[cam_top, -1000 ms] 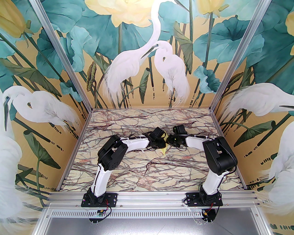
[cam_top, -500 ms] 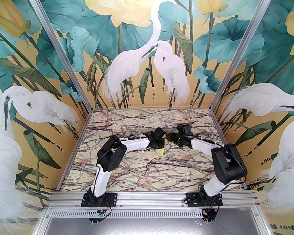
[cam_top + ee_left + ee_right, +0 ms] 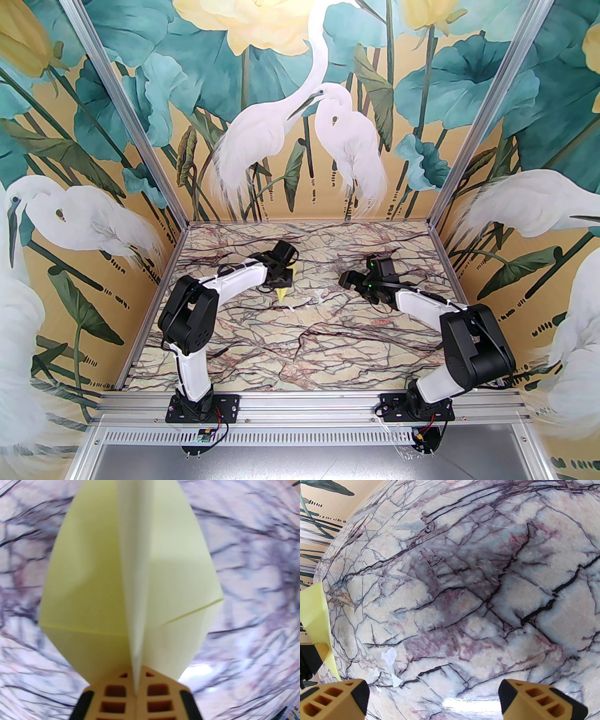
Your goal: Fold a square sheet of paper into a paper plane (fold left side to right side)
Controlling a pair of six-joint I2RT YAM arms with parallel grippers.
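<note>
Right gripper (image 3: 433,699) just released: jaws wide, empty, drawn back right of white scrap (image 3: 319,295). Left gripper (image 3: 136,686) pinched tight on paper plane (image 3: 131,573) by centre ridge, has swung it left of scrap, nose hanging down. Plane looks fully folded; likely only set-down remains.

Top camera looks down from behind; close wrist cameras face the table (image 3: 328,347), sharing the paper plane (image 3: 93,585).

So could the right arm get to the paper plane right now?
Probably yes. The right gripper is open and nearby, with just flat table between, though the left gripper holds the paper plane.
</note>
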